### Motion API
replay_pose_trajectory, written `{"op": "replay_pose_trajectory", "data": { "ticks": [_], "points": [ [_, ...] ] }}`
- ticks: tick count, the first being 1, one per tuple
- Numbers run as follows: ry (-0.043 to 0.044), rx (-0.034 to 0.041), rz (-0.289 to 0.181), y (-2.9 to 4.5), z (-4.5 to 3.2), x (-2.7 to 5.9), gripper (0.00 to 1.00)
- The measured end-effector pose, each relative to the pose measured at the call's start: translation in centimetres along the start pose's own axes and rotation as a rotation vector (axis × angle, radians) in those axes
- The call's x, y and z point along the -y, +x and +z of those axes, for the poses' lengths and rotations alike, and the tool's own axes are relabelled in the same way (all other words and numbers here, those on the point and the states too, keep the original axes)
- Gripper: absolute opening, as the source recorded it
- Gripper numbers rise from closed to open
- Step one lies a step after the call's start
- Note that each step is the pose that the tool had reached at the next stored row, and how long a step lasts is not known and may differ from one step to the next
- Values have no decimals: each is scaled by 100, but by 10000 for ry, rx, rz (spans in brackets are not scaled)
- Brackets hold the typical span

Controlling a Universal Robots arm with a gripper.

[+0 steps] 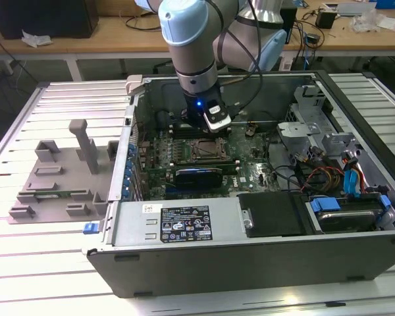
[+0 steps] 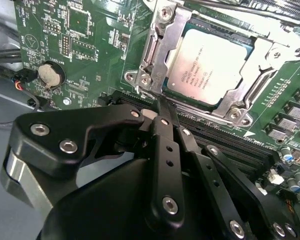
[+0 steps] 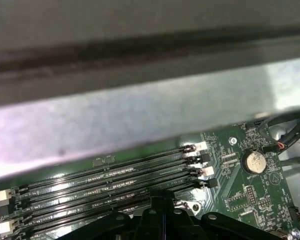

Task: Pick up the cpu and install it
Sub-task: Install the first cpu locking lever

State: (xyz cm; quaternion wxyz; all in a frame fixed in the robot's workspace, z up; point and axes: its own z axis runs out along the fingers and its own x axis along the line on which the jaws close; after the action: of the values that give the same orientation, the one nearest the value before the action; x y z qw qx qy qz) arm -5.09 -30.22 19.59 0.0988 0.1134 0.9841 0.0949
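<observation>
The cpu (image 2: 208, 64), a flat square chip with a silver-grey metal top, lies in the motherboard socket (image 1: 207, 150) with the socket's metal frame (image 2: 162, 47) around its edges. My gripper (image 2: 161, 106) hangs just beside the socket, over the memory slots (image 2: 225, 145). Its black fingers are pressed together into one narrow tip with nothing between them, and they are apart from the chip. In the exterior view the gripper (image 1: 209, 131) sits low inside the open computer case (image 1: 263, 263), just behind the socket. In the first wrist view the fingertips (image 3: 160, 199) point at the memory slots (image 3: 115, 177).
A grey plastic fixture (image 1: 59, 178) with upright blocks lies on the table at the exterior view's left. Inside the case are the power supply (image 1: 178, 224), a drive cage (image 1: 309, 125) and loose cables (image 1: 322, 178). The case wall (image 3: 140, 110) stands close behind the slots. A coin battery (image 2: 51, 75) is nearby.
</observation>
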Motion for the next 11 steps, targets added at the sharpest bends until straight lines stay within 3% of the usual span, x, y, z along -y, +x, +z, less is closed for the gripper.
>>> {"op": "replay_pose_trajectory", "data": {
  "ticks": [11],
  "points": [
    [-6,-2,4,-7,-38,-5,11]
  ]
}}
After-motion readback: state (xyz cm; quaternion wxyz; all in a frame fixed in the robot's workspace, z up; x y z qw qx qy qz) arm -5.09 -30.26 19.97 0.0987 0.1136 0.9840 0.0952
